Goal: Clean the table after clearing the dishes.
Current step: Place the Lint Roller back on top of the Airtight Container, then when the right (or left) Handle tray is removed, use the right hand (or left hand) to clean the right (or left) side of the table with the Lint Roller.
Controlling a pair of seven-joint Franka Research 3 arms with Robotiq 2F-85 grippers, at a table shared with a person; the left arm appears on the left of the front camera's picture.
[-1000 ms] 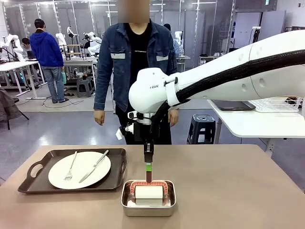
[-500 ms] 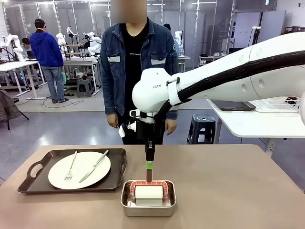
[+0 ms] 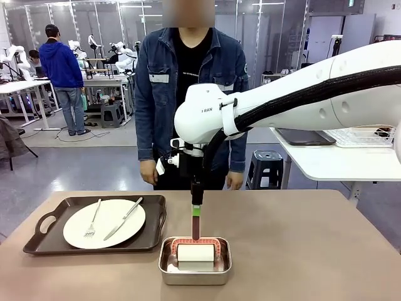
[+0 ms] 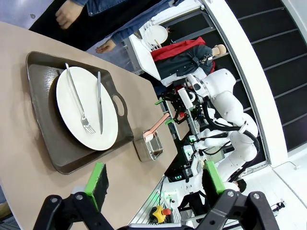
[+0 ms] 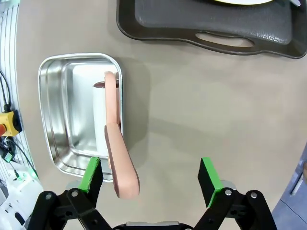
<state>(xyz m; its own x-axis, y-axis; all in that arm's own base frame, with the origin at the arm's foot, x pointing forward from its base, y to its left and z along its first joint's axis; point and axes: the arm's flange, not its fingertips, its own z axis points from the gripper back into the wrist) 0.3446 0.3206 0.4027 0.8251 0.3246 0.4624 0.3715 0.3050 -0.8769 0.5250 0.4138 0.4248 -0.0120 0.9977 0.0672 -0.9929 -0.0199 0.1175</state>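
At table (image 3: 301,251) centre, near edge: steel pan (image 3: 195,276) holding lint roller (image 3: 195,253), pink handle (image 3: 195,227) upright. Right gripper (image 5: 149,175) over it, jaws wide, handle off-centre between them, ungripped. Left gripper (image 4: 154,179) wide, empty. Tray (image 3: 156,214) with plate (image 3: 107,216), fork (image 3: 94,219), knife (image 3: 123,219) at pan's 9 o'clock, uncleared. Likely step: roller pickup; next needs handle centred, then closing

bright even indoor light, soft shadows, sharp focus, wrist views distorted

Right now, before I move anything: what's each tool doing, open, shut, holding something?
Left tool: open, holding nothing.
Right tool: open, gripping nothing; the roller's pink handle stands unclamped between its wide-spread fingers.
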